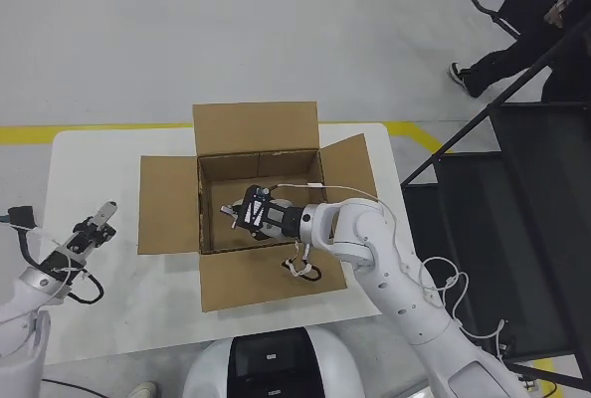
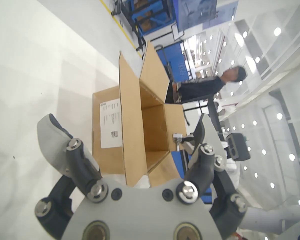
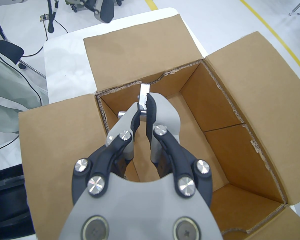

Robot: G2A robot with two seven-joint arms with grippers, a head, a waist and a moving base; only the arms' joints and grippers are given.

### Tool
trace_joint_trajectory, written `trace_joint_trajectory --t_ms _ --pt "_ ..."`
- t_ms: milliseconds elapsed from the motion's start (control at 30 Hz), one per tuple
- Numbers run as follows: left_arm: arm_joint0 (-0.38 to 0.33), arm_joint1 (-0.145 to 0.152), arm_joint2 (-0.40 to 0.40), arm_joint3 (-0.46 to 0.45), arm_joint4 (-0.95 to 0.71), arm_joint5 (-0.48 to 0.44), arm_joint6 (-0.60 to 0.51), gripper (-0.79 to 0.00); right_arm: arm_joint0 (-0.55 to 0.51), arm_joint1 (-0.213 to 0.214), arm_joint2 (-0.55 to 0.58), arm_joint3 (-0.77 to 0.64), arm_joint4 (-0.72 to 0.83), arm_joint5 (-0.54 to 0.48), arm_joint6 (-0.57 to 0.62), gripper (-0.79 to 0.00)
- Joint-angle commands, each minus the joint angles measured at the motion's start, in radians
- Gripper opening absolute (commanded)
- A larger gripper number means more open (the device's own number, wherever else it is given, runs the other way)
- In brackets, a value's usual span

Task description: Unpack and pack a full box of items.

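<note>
An open cardboard box [image 1: 256, 125] stands in the middle of the white table [image 1: 106, 164] with all flaps folded out. Its inside [image 3: 215, 151] looks bare. My right gripper [image 1: 248, 212] hangs over the box opening, shut on a small silver metal part [image 3: 144, 89] that pokes out past its fingertips [image 3: 152, 106]. My left gripper [image 1: 103, 216] is over the left part of the table, apart from the box, and stands open with nothing between its fingers [image 2: 52, 131]. In the left wrist view the box [image 2: 107, 156] lies ahead, a white label on its side.
A black metal stair frame [image 1: 534, 199] stands just right of the table. A white cable [image 1: 297, 267] from the right arm hangs over the box's front flap. Yellow floor tape [image 1: 77, 131] runs behind the table.
</note>
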Motion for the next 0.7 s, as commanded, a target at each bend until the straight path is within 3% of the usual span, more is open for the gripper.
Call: trace_joint_trajectory --t_ms 0,100,267,300,400,667 --pt "-0.020 0.002 0.023 0.015 0.024 -0.027 -0.043 0.000 0.000 0.000 0.000 0.000 0.000 0.000 0.000 -0.785" --pt "-0.038 0.004 0.041 0.028 -0.023 -0.050 -0.107 0.000 0.000 0.000 0.000 0.000 0.000 0.000 0.000 -0.785" --pt "-0.065 0.008 0.048 0.054 -0.144 0.003 -0.226 0.000 0.000 0.000 0.000 0.000 0.000 0.000 0.000 -0.785" --pt "-0.071 0.010 0.049 0.059 -0.160 0.017 -0.256 -0.068 0.000 0.000 0.000 0.000 0.000 0.000 0.000 -0.785" --pt "-0.089 0.014 0.046 0.076 -0.208 0.059 -0.308 -0.785 0.000 0.000 0.000 0.000 0.000 0.000 0.000 -0.785" --pt "-0.130 0.023 0.045 0.117 -0.246 0.150 -0.376 -0.785 0.000 0.000 0.000 0.000 0.000 0.000 0.000 -0.785"
